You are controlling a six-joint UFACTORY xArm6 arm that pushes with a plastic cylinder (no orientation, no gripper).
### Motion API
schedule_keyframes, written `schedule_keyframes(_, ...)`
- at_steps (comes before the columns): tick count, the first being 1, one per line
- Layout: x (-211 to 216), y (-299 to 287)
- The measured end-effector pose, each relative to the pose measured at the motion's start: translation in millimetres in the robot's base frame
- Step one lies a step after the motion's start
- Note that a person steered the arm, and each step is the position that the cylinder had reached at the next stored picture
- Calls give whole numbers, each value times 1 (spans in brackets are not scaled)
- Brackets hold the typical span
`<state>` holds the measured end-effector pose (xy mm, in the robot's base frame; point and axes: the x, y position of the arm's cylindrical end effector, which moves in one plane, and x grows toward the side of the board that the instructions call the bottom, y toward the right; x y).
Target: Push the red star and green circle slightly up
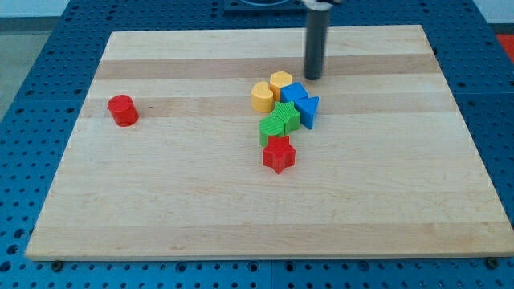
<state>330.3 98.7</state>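
Note:
The red star (279, 154) lies near the middle of the wooden board (161, 209). Touching it from above is a green circle (273, 129), with a green star (287, 116) just up and right of it. My tip (312, 77) is at the view's top, above and to the right of the cluster, apart from the red star and the green circle. It stands just above a blue cube (294, 94).
A yellow heart (262, 96) and a yellow hexagon (281, 82) sit at the cluster's top. A blue triangle (307, 111) lies at its right. A red cylinder (123, 110) stands alone at the view's left.

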Motion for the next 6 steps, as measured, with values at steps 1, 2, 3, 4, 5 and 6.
schedule_keyframes(1, 46, 37)
schedule_keyframes(2, 99, 41)
schedule_keyframes(3, 156, 32)
schedule_keyframes(4, 204, 0)
schedule_keyframes(5, 222, -35)
schedule_keyframes(6, 222, -56)
